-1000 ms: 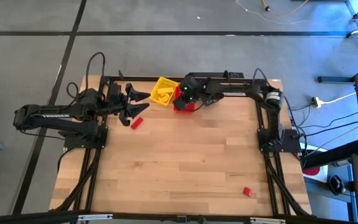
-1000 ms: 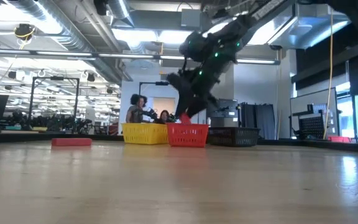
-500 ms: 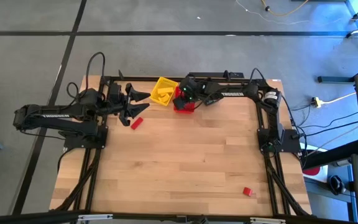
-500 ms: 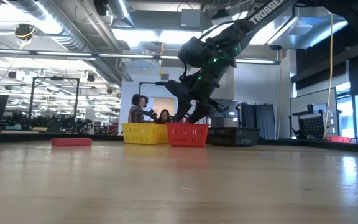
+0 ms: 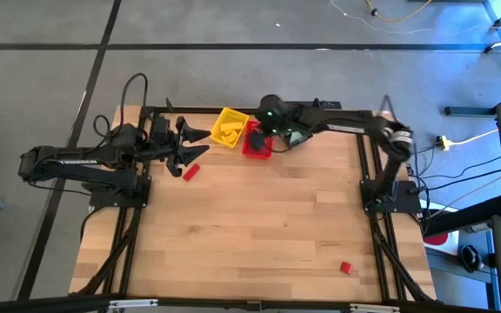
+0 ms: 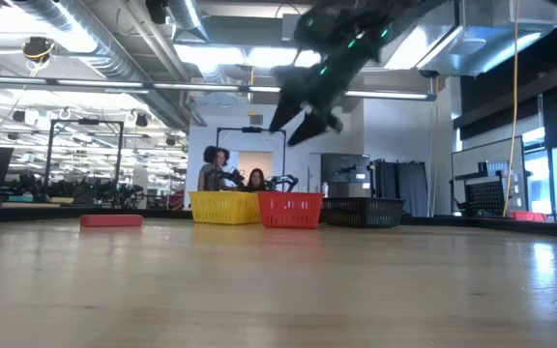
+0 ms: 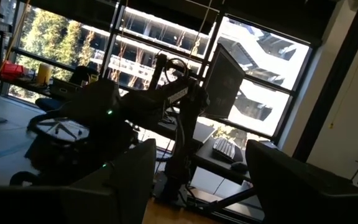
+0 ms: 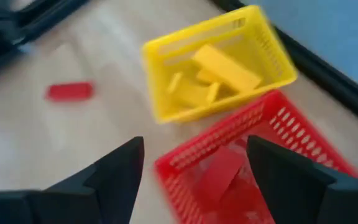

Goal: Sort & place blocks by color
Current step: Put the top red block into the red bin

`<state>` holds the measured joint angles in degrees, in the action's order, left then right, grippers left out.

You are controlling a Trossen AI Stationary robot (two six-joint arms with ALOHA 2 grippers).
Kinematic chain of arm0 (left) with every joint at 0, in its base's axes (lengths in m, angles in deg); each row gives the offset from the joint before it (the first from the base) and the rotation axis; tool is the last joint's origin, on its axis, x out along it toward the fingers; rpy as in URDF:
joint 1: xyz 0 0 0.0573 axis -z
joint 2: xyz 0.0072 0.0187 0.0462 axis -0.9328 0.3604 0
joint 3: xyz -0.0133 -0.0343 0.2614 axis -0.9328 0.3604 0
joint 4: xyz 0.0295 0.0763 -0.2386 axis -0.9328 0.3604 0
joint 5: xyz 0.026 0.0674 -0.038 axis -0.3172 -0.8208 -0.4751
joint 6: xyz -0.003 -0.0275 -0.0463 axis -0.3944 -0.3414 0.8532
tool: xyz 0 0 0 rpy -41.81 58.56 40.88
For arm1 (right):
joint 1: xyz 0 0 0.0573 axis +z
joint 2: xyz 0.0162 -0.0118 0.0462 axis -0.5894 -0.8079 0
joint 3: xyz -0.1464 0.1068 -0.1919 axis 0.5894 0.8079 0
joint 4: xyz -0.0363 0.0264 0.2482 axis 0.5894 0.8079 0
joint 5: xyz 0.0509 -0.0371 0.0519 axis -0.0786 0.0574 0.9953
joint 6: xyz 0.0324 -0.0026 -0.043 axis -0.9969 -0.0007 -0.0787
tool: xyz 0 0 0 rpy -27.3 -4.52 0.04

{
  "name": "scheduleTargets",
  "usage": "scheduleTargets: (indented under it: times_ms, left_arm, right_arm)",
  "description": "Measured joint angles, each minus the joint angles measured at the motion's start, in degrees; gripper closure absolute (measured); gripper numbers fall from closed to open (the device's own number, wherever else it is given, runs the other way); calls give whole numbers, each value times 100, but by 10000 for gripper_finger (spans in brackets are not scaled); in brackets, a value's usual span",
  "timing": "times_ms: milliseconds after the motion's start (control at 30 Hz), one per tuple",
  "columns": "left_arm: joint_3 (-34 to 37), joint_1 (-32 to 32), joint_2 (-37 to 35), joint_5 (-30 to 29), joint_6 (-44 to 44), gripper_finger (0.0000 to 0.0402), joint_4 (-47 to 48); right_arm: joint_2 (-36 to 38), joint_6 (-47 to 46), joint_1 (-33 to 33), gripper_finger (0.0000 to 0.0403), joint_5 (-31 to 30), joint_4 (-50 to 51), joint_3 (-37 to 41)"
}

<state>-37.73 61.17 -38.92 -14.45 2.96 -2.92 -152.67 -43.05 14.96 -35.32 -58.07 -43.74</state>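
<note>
Red and yellow plastic dominates the far edge of the wooden desk (image 5: 250, 226), where a yellow basket (image 5: 229, 126) holding yellow blocks (image 8: 219, 68) stands touching a red basket (image 5: 256, 142) with red blocks (image 8: 216, 171) lying inside. Above the red basket hangs the right pincer (image 8: 194, 171), its two dark fingers spread wide with nothing between them, raised well clear of the basket rims in the low view. Off to the left, the left pincer (image 5: 188, 143) waits near the far left corner with its fingers parted and nothing held, just beside a red bar (image 5: 190, 171) that lies flat on the bare wood. One more small red block (image 5: 346, 268) sits alone near the front right corner, well apart from everything else. A black basket (image 6: 361, 210) shows in the low view, to the right of the red one. People can be seen in the room beyond the desk. Judging by these views, two red pieces are yet to be sorted. Such blocks look light, stiff and hard-edged, unlikely to deform or break, though smooth faces may slip under a shallow grip. The bar would best be taken across its short width at mid-length, so it does not swing; the small block across any two opposite flat faces.
</note>
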Motion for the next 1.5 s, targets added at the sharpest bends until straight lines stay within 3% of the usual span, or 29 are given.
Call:
scheduleTargets:
  times_ms: [167, 300, 533, 700, 833, 1133, 1500]
  left_arm:
    - [0, 0, 0, 0, 0, 161, 15]
    - [0, 0, 0, 21, -2, 161, 23]
    - [0, 2, 2, 153, 0, 161, 225]
    - [0, 2, 2, 131, -1, 161, 337]
    - [0, 0, 2, 83, 0, 161, 358]
    - [0, 0, 2, -53, 0, 161, 365]
    - [0, 2, 4, -76, 48, 161, 594]
  right_arm:
    - [1022, 300, 386, 128, 245, 228, 675]
    - [2048, -92, 785, 129, 204, -292, 1730]
    - [3834, -1238, 1496, 129, 74, -2600, 3675]
    - [4657, -1361, 1786, 129, -170, -4608, 4546]
    - [5008, -1162, 1814, 129, -165, -5217, 4791]
    - [5150, -476, 1812, 128, -103, -5219, 4808]
    - [5145, -445, 1812, 128, -104, -5218, 4808]
